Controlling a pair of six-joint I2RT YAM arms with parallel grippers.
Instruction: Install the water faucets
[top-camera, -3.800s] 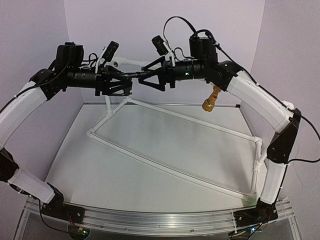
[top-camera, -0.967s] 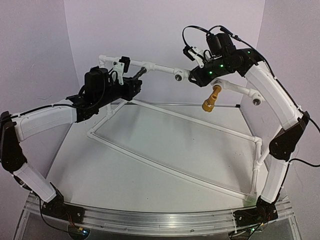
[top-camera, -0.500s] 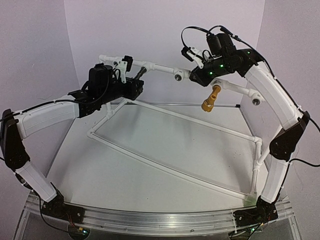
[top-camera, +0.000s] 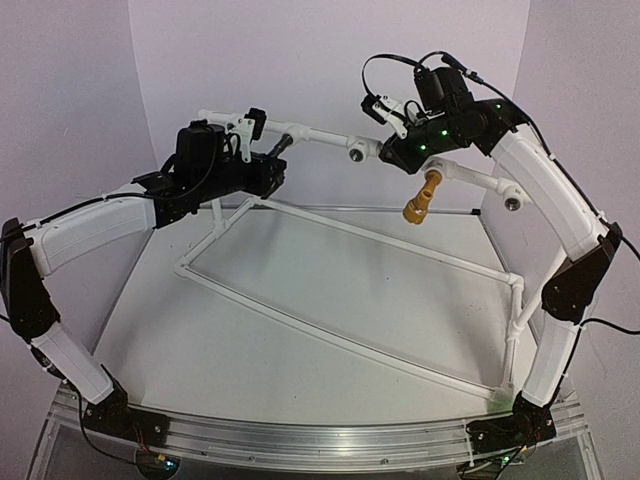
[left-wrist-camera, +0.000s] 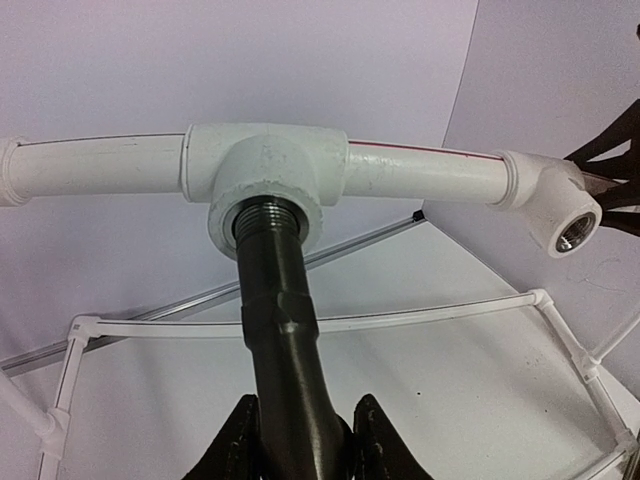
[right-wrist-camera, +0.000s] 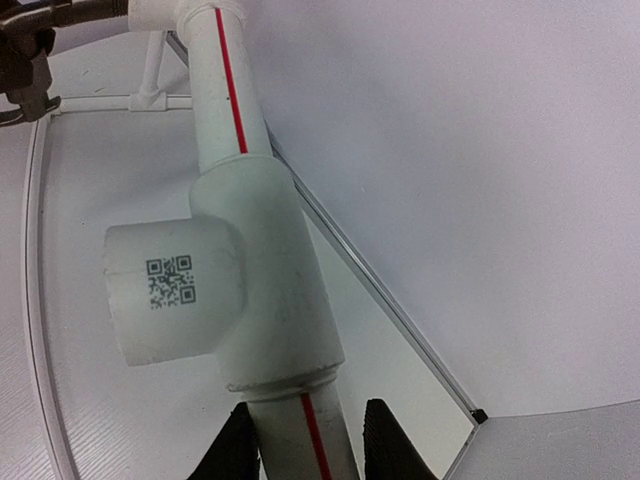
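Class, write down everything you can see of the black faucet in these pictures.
The black faucet is a matte, dark, round fitting with a raised collar halfway along. Its threaded end sits in the mouth of a white tee socket on the white pipe, with a few threads showing. It slants out from the socket. The left gripper clamps its other end from both sides. Its handle is out of view.

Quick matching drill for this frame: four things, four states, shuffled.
1 black faucet
2 brass faucet
3 right gripper
4 socket beside right gripper

A empty, nothing screwed in
B clamped on the white pipe
C hangs from the white pipe, no gripper on it
D in the tee socket, held by the left gripper

Pairs: 1-D, 2-C, 3-B, 4-A
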